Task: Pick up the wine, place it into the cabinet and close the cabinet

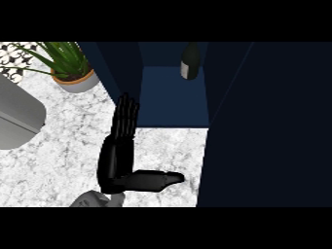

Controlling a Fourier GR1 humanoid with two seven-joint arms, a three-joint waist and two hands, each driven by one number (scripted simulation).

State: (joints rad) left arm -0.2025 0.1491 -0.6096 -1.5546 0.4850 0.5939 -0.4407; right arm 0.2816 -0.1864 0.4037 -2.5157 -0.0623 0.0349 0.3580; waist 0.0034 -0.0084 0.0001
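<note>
Black and straight-fingered, the left robot hand [118, 155] lies spread over the white marble bench [53, 160], thumb out to the side, fingertips touching the open navy cabinet's [172, 97] left wall. Deep inside stands the wine bottle [190, 62]. A potted plant [71, 68] sits far left.

Bright marble counter [61, 146], dim cabinet [172, 97] interior, soft shadows, no glare

Plant: green spiky leaves [62, 56] in the upper left of the frame.
Pot: round terracotta pot [79, 81] beneath the leaves, standing on the counter.
Counter: white speckled marble [53, 146] across the left half.
Appliance: grey rounded object [7, 114] at the left edge.
</note>
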